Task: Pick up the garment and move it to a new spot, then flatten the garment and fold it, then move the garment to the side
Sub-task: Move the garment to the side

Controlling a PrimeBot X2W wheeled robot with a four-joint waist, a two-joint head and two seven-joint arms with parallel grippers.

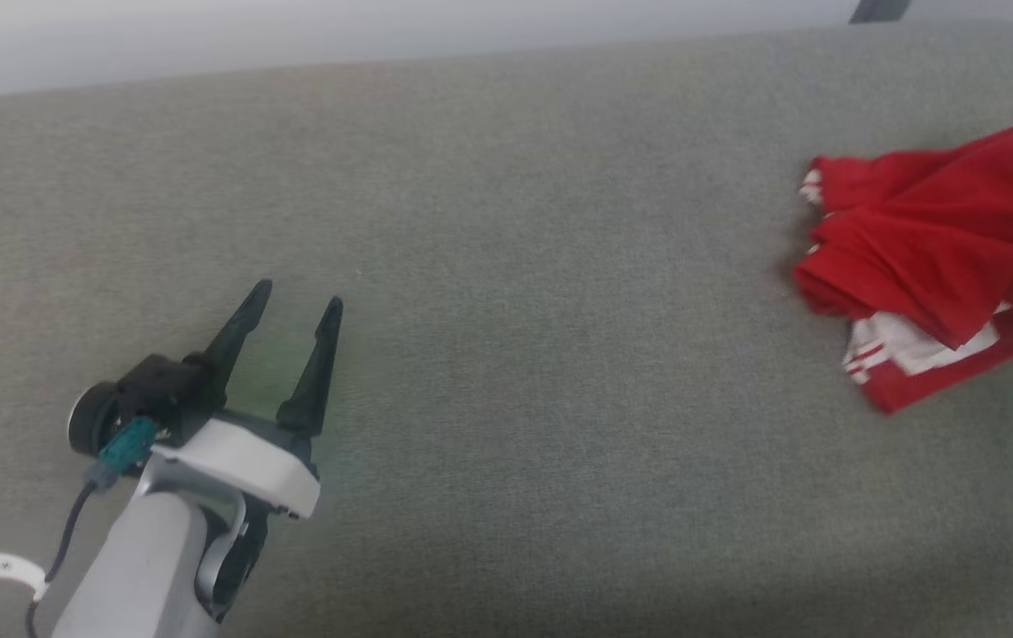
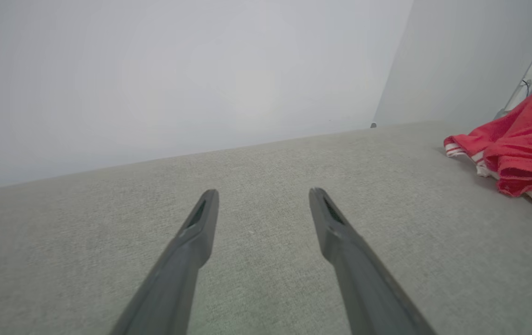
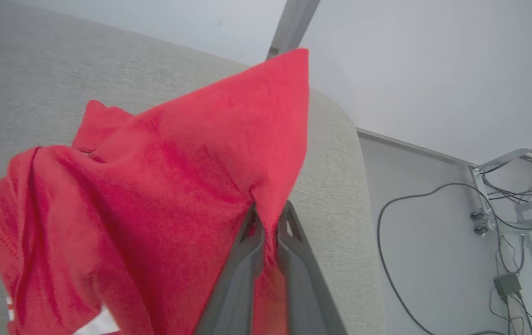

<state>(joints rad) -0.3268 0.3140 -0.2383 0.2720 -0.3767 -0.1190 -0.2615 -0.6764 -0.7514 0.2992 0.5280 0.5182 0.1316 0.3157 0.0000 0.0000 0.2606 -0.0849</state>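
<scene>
relocate | our right fingers (image 3: 242, 260) pinch the red T-shirt (image 3: 177, 177) by a fold to carry it | our left fingers (image 1: 318, 363) gape empty over the table (image 1: 515, 354), ready for flattening

Left claw (image 1: 299, 294) low, fingers (image 1: 311, 377) wide apart — right claw (image 3: 266, 219) tight on the garment (image 3: 154, 177).

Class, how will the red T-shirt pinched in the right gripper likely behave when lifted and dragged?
Probably floppy: the garment drapes in folds from the right gripper, shut on one pinch of cloth. Likely light, since that pinch lifts it. It may bunch rather than slide flat: its far end lies crumpled on the grey surface.
</scene>
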